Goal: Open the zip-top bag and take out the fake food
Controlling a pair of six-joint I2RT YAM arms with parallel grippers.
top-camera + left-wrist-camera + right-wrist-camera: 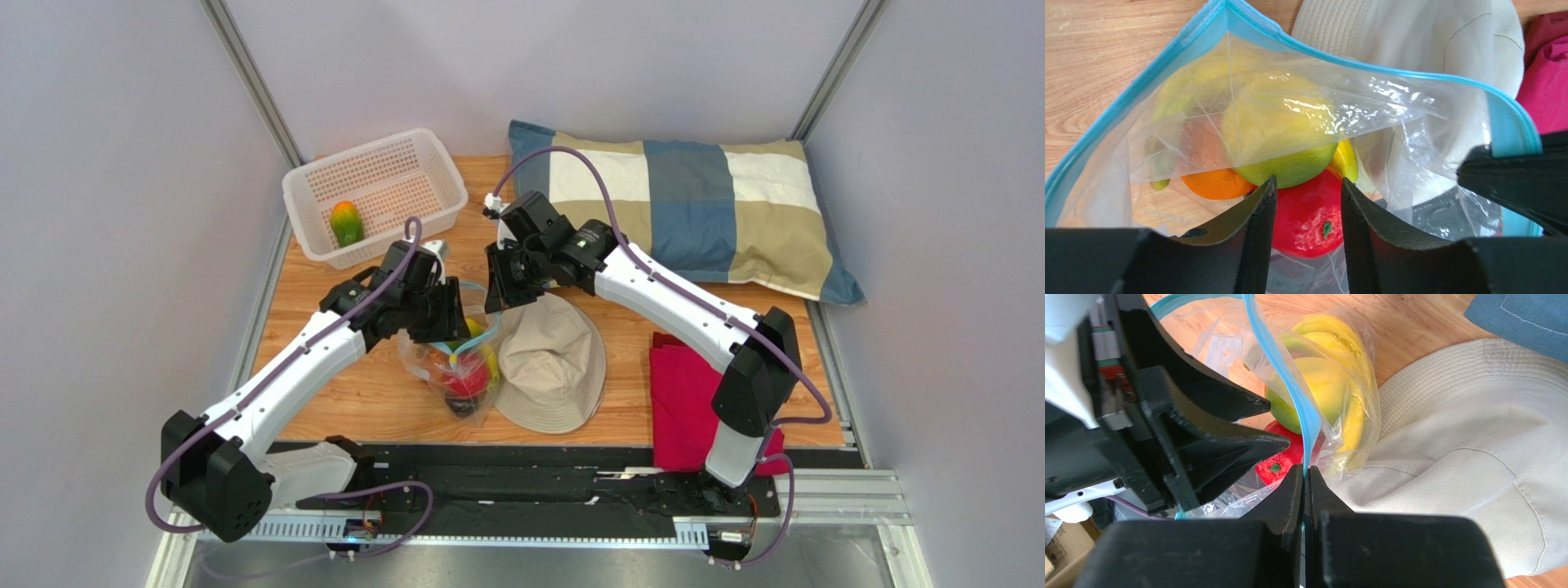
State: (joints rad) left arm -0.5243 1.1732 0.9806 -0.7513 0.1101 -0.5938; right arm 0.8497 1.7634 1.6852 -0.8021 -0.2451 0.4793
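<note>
- The zip-top bag [456, 355] lies on the wood against the hat [552, 361], on the left arm's side — mouth open, fake food [1284, 135] inside.
- Right gripper [1305, 473] pinches the bag's blue zip strip on the hat's side.
- Left gripper [1306, 187] sits in the bag's mouth, jaws spread over the red apple [1309, 217].
- Beyond the hat, a white basket [356, 156] holds a mango [347, 223].

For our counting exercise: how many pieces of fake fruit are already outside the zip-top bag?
1: a green-orange mango in the white basket. More may be hidden behind the arms.

White-and-black arms [294, 368], purple cables [552, 150]
</note>
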